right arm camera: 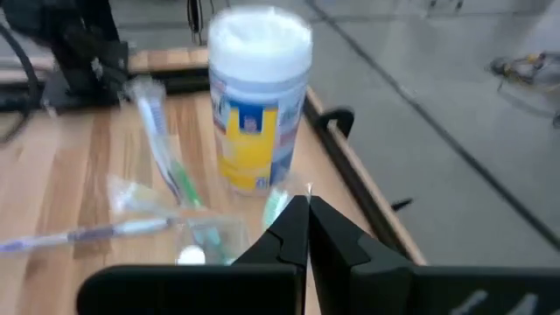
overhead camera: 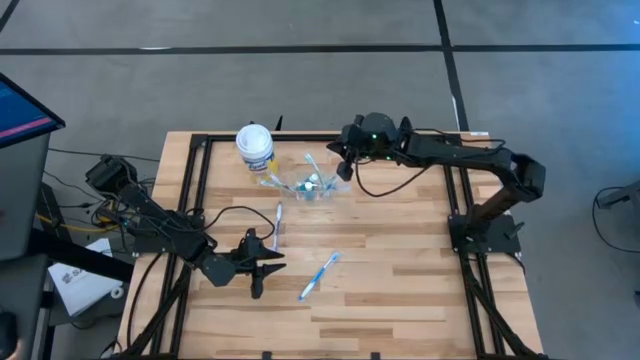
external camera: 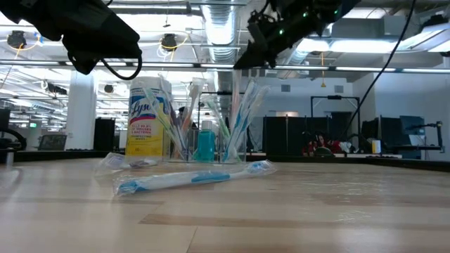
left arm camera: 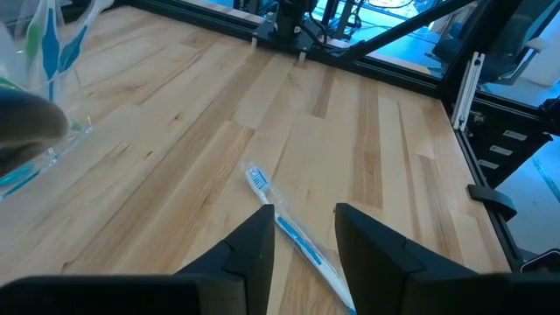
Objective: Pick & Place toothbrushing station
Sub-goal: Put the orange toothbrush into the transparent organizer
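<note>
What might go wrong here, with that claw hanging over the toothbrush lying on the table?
The left gripper is open above a thin wrapped toothbrush lying flat on the wood; its fingers may slide off or just nudge it. The right gripper, shut, sits close over the clear cup crowded with brushes, beside the yellow canister; a low move there might tip the cup.

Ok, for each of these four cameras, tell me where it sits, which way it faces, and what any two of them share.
High view: above the table, facing straight down; both arms show, left gripper, right gripper.
Low view: at tabletop height, facing level across; wrapped toothbrush in front, arms overhead.
Left wrist view: on the left arm, facing that toothbrush between its open fingers.
Right wrist view: on the right arm, facing the yellow canister past shut fingers.
Shared: high and low both show the clear cup.
</note>
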